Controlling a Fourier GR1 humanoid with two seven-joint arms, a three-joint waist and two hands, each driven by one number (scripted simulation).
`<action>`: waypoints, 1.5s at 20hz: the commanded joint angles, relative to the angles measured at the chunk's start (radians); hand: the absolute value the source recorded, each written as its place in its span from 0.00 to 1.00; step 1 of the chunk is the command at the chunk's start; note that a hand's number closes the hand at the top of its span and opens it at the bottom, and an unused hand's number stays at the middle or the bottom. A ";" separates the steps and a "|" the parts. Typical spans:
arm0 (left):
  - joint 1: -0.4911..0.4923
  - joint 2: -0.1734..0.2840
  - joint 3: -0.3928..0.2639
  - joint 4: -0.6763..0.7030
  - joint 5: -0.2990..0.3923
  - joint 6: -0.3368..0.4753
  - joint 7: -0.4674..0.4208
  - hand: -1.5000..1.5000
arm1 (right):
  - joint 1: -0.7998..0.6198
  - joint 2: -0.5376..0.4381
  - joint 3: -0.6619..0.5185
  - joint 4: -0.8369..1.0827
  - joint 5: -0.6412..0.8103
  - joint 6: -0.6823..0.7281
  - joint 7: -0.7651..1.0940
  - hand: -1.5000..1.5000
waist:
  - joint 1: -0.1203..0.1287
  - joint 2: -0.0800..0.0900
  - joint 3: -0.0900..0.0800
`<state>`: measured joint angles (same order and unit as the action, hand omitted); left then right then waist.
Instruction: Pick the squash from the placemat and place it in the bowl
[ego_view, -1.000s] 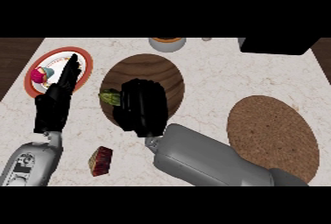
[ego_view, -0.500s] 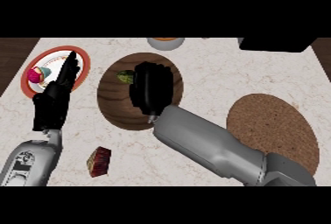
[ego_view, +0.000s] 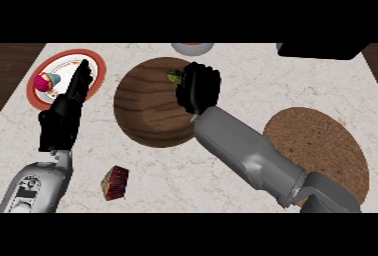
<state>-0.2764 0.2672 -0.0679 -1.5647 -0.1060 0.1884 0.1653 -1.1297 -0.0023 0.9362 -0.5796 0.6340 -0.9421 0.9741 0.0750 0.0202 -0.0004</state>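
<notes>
Gripping squash (ego_view: 174, 76), right hand (ego_view: 198, 89)

Green squash (ego_view: 174, 76), apparently, over a wood-grained brown bowl (ego_view: 148, 107); speckled brown placemat (ego_view: 317, 145), marbled counter (ego_view: 170, 175).

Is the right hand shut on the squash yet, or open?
Shut on it: the right hand has its fingers curled over the squash, above the dark wooden bowl. Only a green edge of the squash shows.

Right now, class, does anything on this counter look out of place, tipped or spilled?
Nothing is spilled or broken. One oddity: a small dark red object lies tilted on the bare counter, off the mat. The right hand curls round the squash over the wooden bowl.
</notes>
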 joint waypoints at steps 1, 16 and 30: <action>0.041 0.022 0.012 -0.037 0.030 -0.042 -0.022 0.50 | 0.028 0.002 -0.089 0.040 -0.117 -0.059 -0.072 1.00 | 0.020 0.008 0.001; -0.030 0.014 0.043 0.019 0.005 -0.017 0.018 0.50 | 0.119 0.002 -0.321 -0.058 -0.459 -0.144 -0.686 0.00 | -0.011 0.004 0.002; 0.033 0.030 0.100 -0.007 0.013 -0.046 0.012 0.50 | 0.570 -0.046 -0.487 -0.468 -0.670 0.134 -1.134 0.00 | -0.084 -0.023 0.001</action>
<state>-0.2303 0.2721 -0.0060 -1.5871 -0.1127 0.1709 0.1770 -0.6994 -0.0376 0.4467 -0.9092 -0.0156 -0.8581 -0.0890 0.0057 0.0021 0.0009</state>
